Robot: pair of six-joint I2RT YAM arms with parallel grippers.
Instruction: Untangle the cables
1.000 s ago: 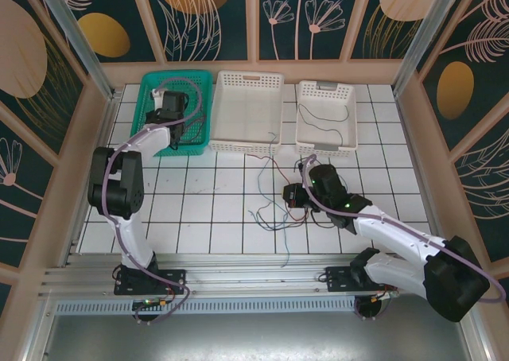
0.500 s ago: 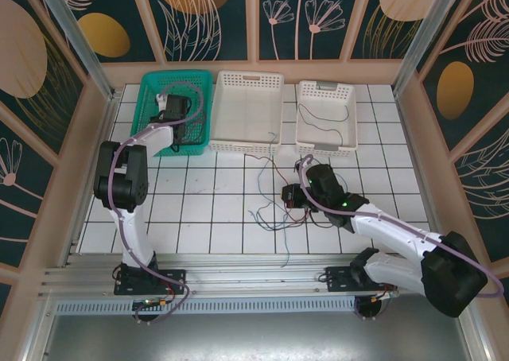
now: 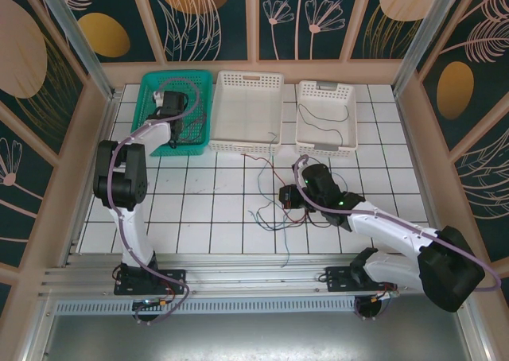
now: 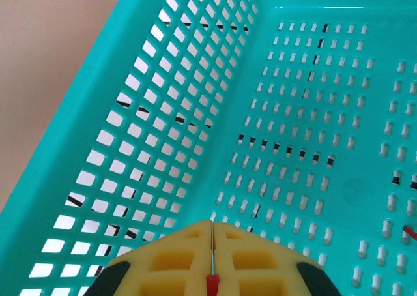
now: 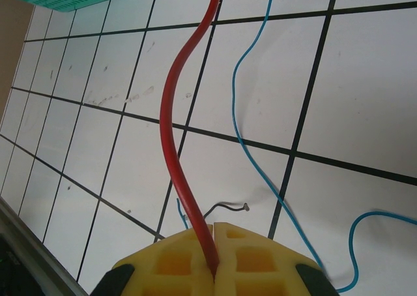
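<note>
Cables [image 3: 269, 218] mid-floor, before tray rims [image 3: 246, 147]

Red cable [image 5: 174, 146] is pinched in right gripper [image 5: 214, 234], curved ahead beside blue cable [image 5: 251, 152]; second red cable [image 4: 212, 286] is pinched in left gripper [image 4: 212, 234].

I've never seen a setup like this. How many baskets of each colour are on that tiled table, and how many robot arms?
Green basket: 1
White baskets: 2, the middle one and the right one
Robot arms: 2, the left arm and the right arm
Total: 5
</note>
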